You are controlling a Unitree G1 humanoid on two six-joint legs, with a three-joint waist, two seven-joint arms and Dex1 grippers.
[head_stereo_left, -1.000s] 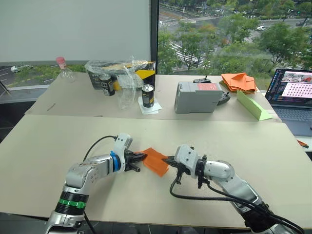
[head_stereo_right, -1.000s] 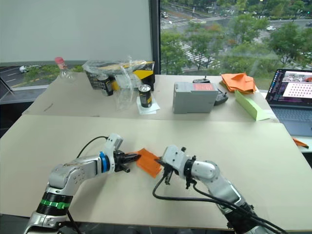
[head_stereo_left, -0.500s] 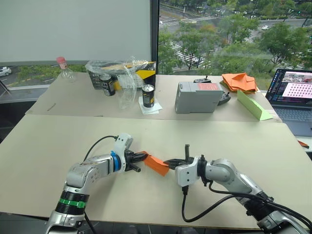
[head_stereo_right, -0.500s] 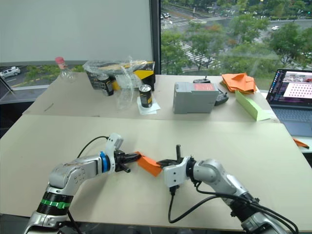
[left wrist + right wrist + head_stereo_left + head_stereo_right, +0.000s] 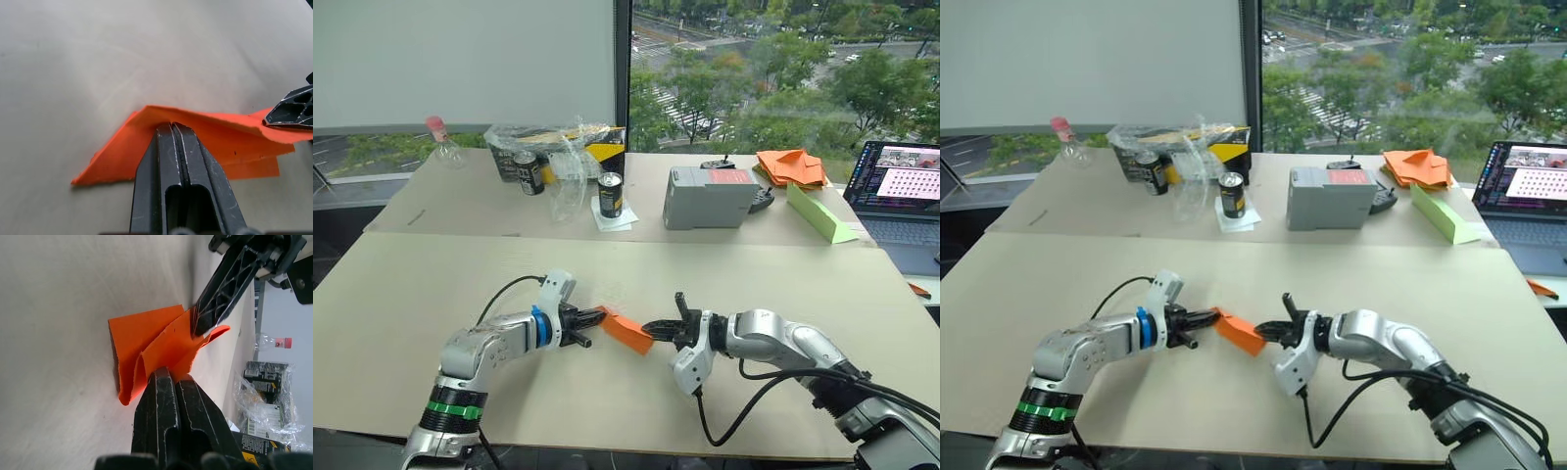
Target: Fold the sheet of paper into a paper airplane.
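The sheet of paper (image 5: 626, 331) is a small folded bright-orange shape held just above the near table, between my two grippers. My left gripper (image 5: 599, 316) is shut on its left end, fingers (image 5: 173, 147) pinching a raised fold. My right gripper (image 5: 652, 327) is shut on the paper's right end, with the wrist rolled so its body hangs below the arm. In the right wrist view the paper (image 5: 151, 350) shows several layered flaps, with my left gripper's fingers (image 5: 220, 289) clamped on the far side. No finished paper airplane is in view.
On the far table stand a grey box (image 5: 710, 195), cans (image 5: 610, 193), a plastic-wrapped box (image 5: 553, 147), a heap of orange paper pieces (image 5: 793, 164), a long light-green paper wedge (image 5: 820, 212) and a laptop (image 5: 901, 191). Cables trail from both arms across the near table (image 5: 431, 294).
My right wrist has rolled further, its body now hanging lower, and the arm has shifted right. The paper has narrowed into a tighter fold. The left gripper has stayed in place.
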